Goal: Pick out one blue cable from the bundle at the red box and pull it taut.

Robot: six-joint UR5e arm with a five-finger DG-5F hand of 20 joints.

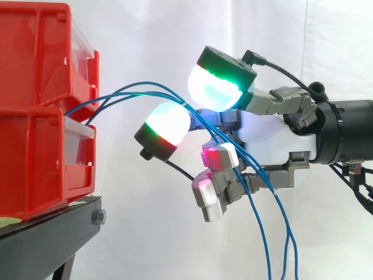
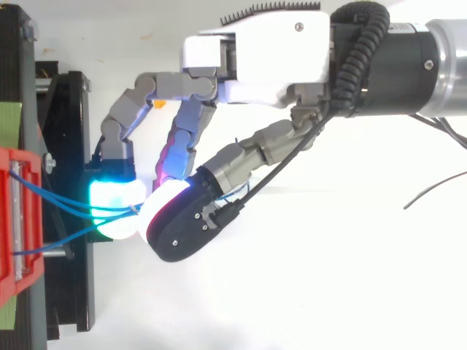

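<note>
Thin, limp and likely slippery, the blue cables [image 1: 125, 92] arc from the red box [image 1: 35, 146] at the end of the black stand [image 1: 52, 227] into the hand [image 1: 268, 137], whose curled fingers [image 1: 169, 123] close round them; one alone wants a firm pad pinch.

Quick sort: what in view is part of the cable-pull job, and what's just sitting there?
Job:
- blue cables, coming out of the red bins
- robot hand, glowing pads closed on the cables

Just there:
- black stand under the bins
- bolt on the stand
- green strip on the stand
- white curtain
</note>
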